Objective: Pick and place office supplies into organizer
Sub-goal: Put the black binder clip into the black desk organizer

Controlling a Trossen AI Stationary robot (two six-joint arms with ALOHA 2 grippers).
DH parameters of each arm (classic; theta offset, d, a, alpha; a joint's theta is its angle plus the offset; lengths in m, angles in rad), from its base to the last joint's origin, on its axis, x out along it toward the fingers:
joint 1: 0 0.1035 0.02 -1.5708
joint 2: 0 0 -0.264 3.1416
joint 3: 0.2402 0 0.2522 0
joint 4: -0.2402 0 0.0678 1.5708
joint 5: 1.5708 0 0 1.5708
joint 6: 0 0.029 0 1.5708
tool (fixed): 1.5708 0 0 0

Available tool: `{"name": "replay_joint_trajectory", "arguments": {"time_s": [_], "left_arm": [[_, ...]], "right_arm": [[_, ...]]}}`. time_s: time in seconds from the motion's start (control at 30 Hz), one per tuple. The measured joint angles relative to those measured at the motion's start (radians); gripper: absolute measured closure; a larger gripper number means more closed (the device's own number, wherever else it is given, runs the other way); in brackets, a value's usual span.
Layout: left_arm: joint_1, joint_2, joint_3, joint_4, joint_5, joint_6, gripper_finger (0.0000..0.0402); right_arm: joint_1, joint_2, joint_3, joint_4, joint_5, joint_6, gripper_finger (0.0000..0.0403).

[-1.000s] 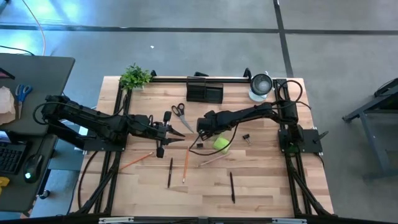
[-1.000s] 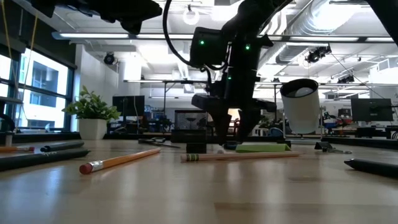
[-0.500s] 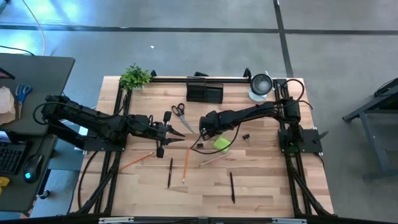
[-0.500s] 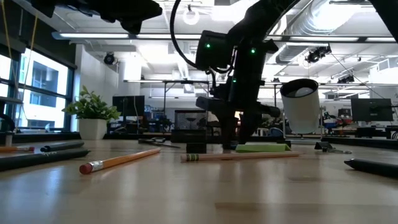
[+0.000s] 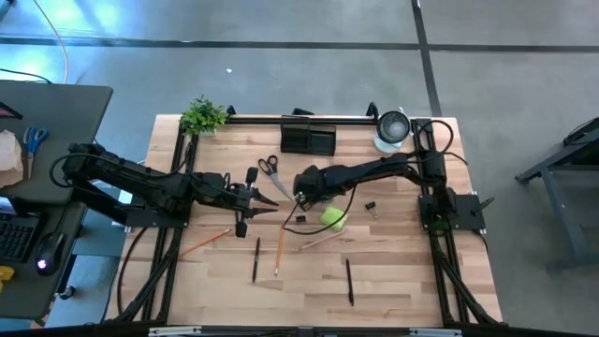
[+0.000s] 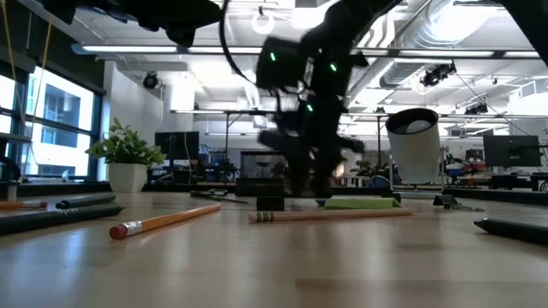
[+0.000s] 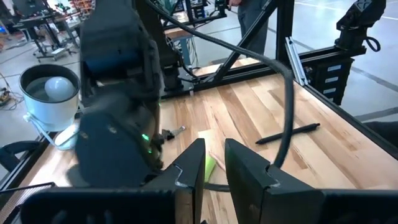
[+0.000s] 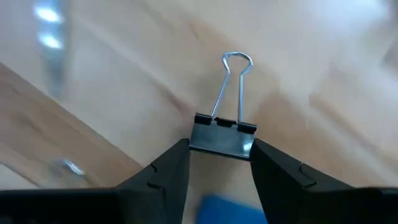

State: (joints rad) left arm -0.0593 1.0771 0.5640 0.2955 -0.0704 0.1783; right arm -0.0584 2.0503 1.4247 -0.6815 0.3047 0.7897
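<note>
One binder clip (image 8: pixel 222 138) | pinched between right claw (image 8: pixel 219 163) fingers | wire handles pointing away from claw

A grey concrete floor (image 5: pixel 281 65) crossed by dark seams surrounds the wooden table (image 5: pixel 393 271). At the left stands a dark desk (image 5: pixel 56 112). Beyond the table lies an open workshop with bright ceiling lights (image 6: pixel 257 17), exposed ducts (image 6: pixel 445 26) and left-hand windows (image 6: pixel 51 111).

Right claw (image 8: pixel 217 163) clamped; left claw (image 7: pixel 214 168) narrowly parted.
</note>
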Motion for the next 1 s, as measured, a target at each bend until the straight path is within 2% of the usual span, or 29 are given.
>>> {"name": "replay_joint_trajectory", "arguments": {"time_s": [0.23,0.43,0.6,0.77,0.87,1.0], "left_arm": [[0.000,0.000,0.000,0.000,0.020,-0.001,0.0348],[0.000,0.000,0.000,0.000,0.047,-0.001,0.0348],[0.000,0.000,0.000,0.000,0.047,0.002,0.0348],[0.000,0.000,0.000,-0.008,0.047,0.008,0.0348],[0.000,0.000,0.000,-0.008,0.046,0.008,0.0348],[0.000,0.000,0.000,-0.007,0.045,0.007,0.0348]], "right_arm": [[-0.092,-0.005,0.179,0.009,0.043,-0.285,0.0251],[-0.195,-0.007,0.257,0.059,0.001,-0.586,0.0251],[-0.254,-0.006,0.262,0.083,-0.092,-0.614,0.0251],[-0.285,0.001,0.262,0.078,-0.097,-0.667,0.0249],[-0.291,0.001,0.262,0.079,-0.083,-0.707,0.0236],[-0.289,0.001,0.262,0.092,-0.010,-0.721,0.0206]]}}
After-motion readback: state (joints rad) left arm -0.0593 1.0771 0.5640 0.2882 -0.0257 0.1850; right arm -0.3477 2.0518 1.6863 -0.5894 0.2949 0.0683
